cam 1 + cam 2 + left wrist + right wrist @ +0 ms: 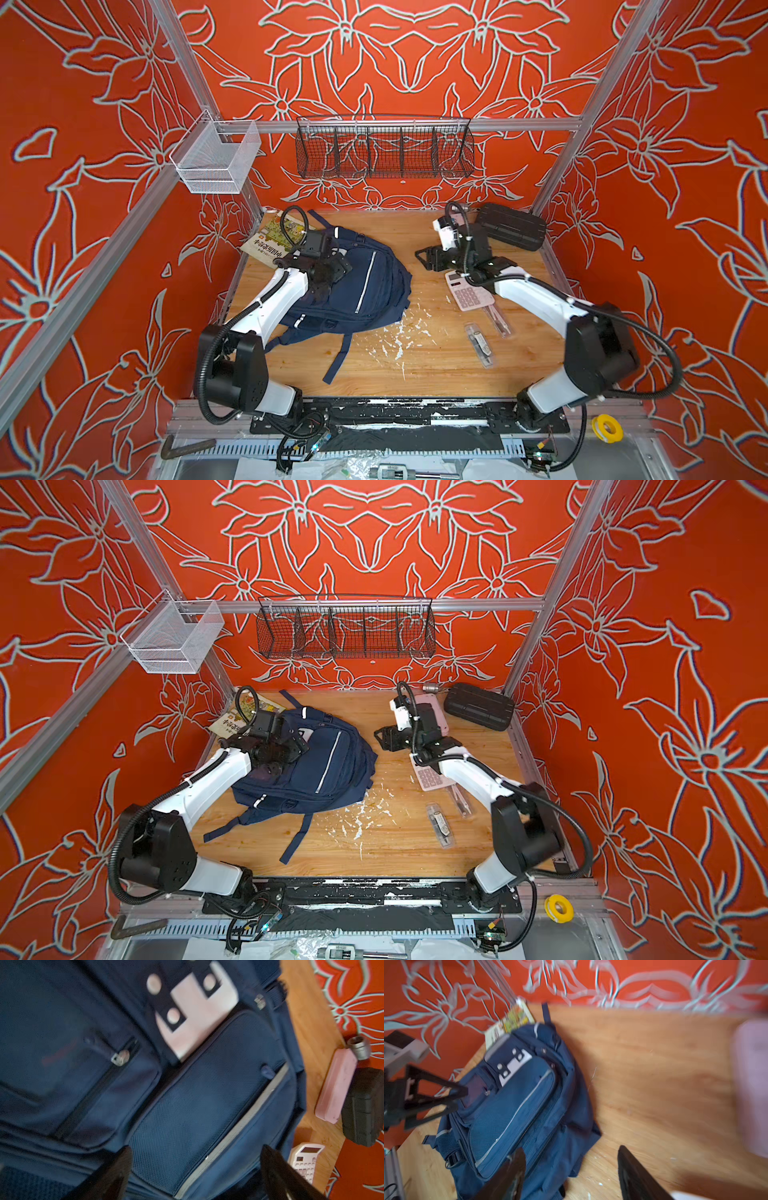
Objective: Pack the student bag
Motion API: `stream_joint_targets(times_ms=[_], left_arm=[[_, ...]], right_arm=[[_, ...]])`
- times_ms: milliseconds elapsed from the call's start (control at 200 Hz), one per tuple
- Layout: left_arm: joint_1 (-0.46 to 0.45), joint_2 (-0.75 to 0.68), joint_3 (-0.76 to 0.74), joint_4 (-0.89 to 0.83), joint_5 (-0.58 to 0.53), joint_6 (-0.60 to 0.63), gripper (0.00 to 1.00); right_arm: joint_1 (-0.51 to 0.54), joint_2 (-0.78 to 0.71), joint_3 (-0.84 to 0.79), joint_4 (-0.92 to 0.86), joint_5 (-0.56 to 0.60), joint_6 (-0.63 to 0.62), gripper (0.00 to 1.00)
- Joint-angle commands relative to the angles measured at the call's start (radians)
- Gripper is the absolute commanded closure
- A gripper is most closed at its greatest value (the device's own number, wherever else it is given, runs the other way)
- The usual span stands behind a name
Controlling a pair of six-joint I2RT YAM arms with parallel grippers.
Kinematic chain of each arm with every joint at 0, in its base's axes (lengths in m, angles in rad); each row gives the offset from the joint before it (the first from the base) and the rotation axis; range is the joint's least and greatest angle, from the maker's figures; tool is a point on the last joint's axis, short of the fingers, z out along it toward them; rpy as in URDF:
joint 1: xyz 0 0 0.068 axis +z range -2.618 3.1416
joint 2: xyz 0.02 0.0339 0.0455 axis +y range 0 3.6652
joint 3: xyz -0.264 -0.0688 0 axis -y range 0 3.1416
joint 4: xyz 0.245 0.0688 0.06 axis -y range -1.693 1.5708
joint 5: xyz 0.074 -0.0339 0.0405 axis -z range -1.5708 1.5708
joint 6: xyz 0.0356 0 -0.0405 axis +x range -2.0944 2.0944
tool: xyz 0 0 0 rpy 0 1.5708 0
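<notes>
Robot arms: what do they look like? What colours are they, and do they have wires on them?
Both the left arm and right arm have smooth white shells with chunky black joints. A ribbed black cable runs along each. The left gripper and right gripper are black, with flat, pointy fingers that have triangle-shaped holes.

wooden table (436, 370) bears student bag (361, 286), book (266, 243), calculator (473, 297) and black case (512, 226).
</notes>
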Motion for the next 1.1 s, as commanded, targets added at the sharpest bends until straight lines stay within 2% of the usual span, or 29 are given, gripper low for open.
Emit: stream_joint_targets(times_ms=[0, 100, 290, 380, 445, 550, 676, 746, 871, 971, 1021, 1096], left_arm=[[-0.013, -0.03, -0.02, -0.093, 0.032, -0.201, 0.04], [-0.013, -0.074, -0.055, -0.148, -0.006, -0.232, 0.02], [0.019, -0.188, -0.18, -0.177, -0.021, -0.327, 0.01], [0.056, -0.217, -0.256, -0.141, 0.012, -0.36, 0.02], [0.071, -0.208, -0.288, -0.106, 0.032, -0.372, 0.01], [0.078, -0.145, -0.296, -0.065, 0.037, -0.36, 0.0], [0.078, -0.057, -0.28, -0.018, 0.057, -0.312, 0.03], [0.076, -0.022, -0.276, 0.007, 0.087, -0.281, 0.04], [0.044, -0.006, -0.306, 0.077, 0.101, -0.293, 0.09], [0.025, 0.009, -0.322, 0.121, 0.108, -0.3, 0.22], [0.017, 0.018, -0.322, 0.135, 0.111, -0.284, 0.4], [0.013, 0.016, -0.315, 0.14, 0.122, -0.265, 0.62]], right_arm=[[0.029, 0.147, 0.142, -0.131, -0.07, 0.075, 0.29], [0.042, 0.276, 0.261, -0.169, -0.133, 0.097, 0.31], [0.051, 0.43, 0.388, -0.166, -0.202, 0.131, 0.34], [0.055, 0.497, 0.455, -0.203, -0.228, 0.131, 0.46], [0.056, 0.522, 0.485, -0.233, -0.238, 0.124, 0.62], [0.057, 0.512, 0.482, -0.238, -0.247, 0.123, 0.83], [0.057, 0.45, 0.429, -0.237, -0.257, 0.131, 0.99], [0.057, 0.401, 0.374, -0.229, -0.259, 0.169, 1.0], [0.058, 0.302, 0.213, -0.106, -0.288, 0.32, 1.0], [0.058, 0.238, 0.13, -0.08, -0.287, 0.369, 1.0], [0.058, 0.209, 0.11, -0.088, -0.286, 0.372, 1.0], [0.058, 0.169, 0.099, -0.111, -0.289, 0.359, 1.0]])
